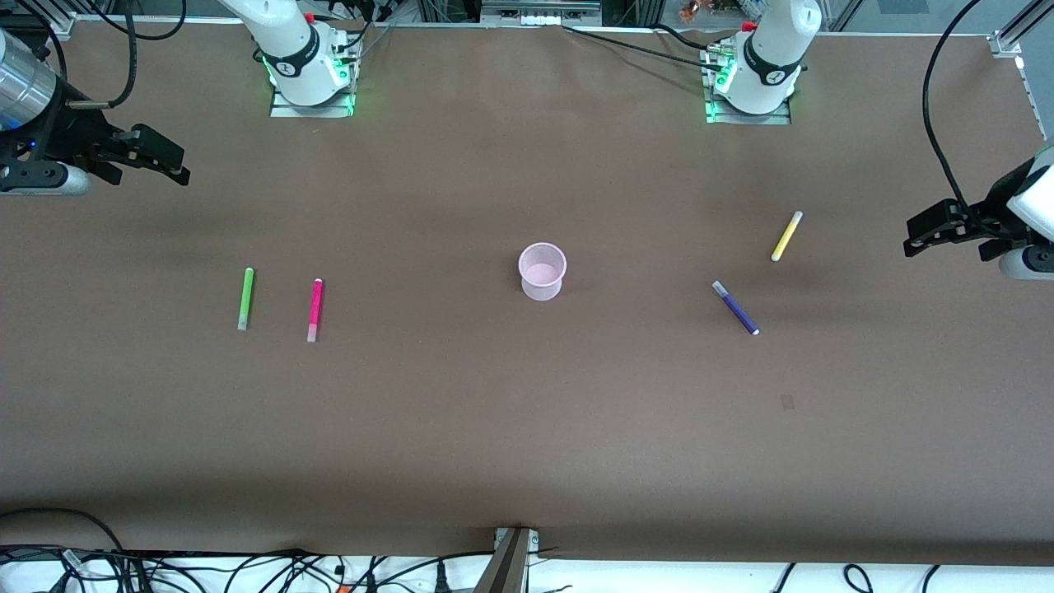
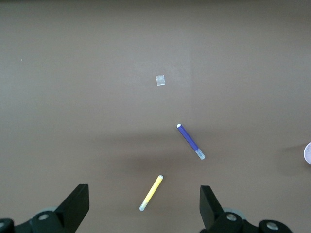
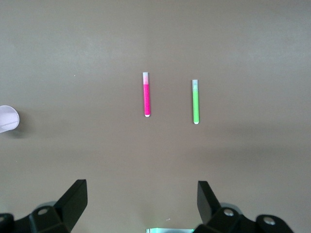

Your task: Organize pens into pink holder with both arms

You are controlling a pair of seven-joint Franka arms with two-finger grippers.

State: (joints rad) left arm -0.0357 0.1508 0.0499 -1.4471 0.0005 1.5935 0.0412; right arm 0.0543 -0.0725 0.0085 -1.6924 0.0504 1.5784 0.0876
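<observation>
Pens lie flat on the table: green (image 1: 245,298) and magenta (image 1: 314,310) toward the right arm's end, purple (image 1: 735,308) and yellow (image 1: 786,235) toward the left arm's, the pink holder (image 1: 542,271) between. Judged light, stiff and prone to rolling, each is best pinched mid-barrel. Left gripper (image 1: 926,234) and right gripper (image 1: 169,161) hang released and empty.

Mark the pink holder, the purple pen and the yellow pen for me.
pink holder (image 1: 542,257): front view, on its round rim.
purple pen (image 1: 735,308): front view, mid-barrel.
yellow pen (image 1: 786,236): front view, mid-barrel.
</observation>
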